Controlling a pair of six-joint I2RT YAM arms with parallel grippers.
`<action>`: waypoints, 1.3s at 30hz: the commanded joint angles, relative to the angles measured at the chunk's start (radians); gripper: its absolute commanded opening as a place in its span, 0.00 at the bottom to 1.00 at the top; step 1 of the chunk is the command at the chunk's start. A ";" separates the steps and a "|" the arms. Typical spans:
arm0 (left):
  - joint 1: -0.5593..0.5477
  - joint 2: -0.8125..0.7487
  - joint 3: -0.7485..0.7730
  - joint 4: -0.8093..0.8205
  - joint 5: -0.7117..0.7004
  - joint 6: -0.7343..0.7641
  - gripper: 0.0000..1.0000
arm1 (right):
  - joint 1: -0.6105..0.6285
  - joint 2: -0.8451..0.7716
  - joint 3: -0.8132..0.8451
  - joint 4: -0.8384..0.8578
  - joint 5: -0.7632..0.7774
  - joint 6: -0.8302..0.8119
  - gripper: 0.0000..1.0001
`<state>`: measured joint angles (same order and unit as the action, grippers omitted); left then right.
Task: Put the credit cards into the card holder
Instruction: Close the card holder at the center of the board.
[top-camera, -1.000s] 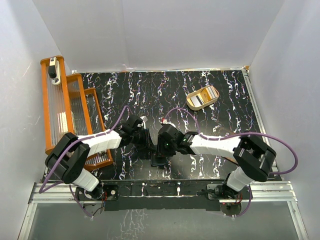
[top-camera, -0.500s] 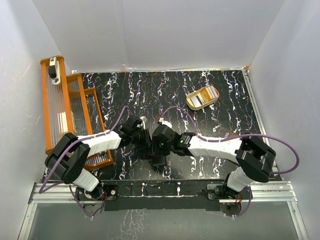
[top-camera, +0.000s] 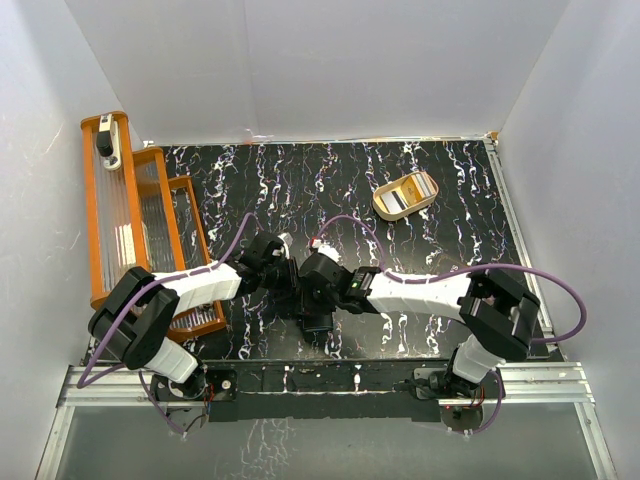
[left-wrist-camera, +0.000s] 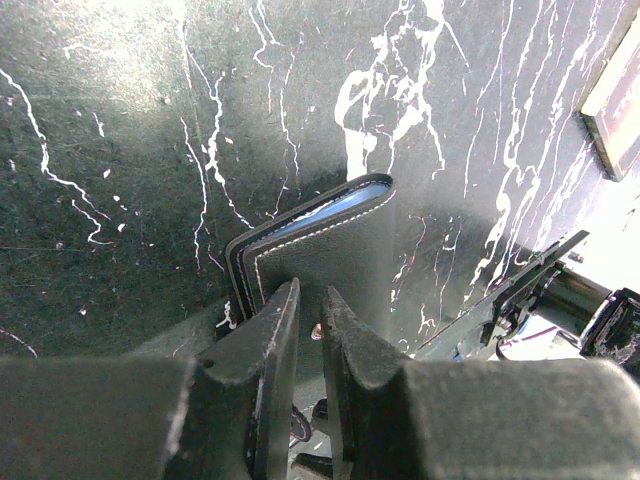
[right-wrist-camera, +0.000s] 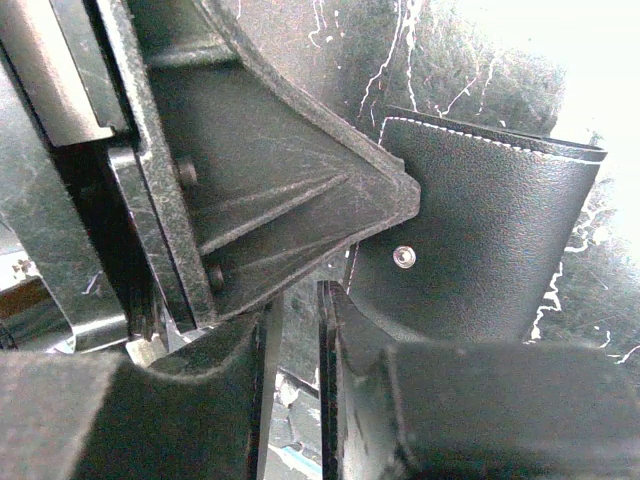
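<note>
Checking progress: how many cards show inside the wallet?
1: a blue-grey plastic card edge peeking from the folded black leather wallet; others may be hidden inside.

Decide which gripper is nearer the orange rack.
Left. Both meet at the card holder, right of the orange rack; the left gripper is on the rack's side, the right gripper just beyond it.

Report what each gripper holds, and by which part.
The left gripper holds nothing; its slightly open fingers are over the card holder. The right gripper has its fingers almost closed beside it; a hold there cannot be told.
</note>
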<state>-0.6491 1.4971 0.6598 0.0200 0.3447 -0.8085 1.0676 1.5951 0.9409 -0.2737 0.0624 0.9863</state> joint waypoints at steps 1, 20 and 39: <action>-0.001 -0.024 -0.019 -0.038 0.009 0.006 0.15 | -0.001 0.008 0.058 0.040 0.056 0.007 0.18; -0.001 -0.027 -0.024 -0.037 0.017 0.002 0.15 | 0.002 0.007 0.076 0.038 0.081 0.022 0.20; -0.001 -0.026 0.029 -0.131 0.039 -0.051 0.15 | 0.040 -0.006 0.042 0.077 0.174 0.105 0.17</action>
<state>-0.6399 1.4940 0.6666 -0.0223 0.3481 -0.8650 1.1023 1.6093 0.9527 -0.2790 0.1387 1.0714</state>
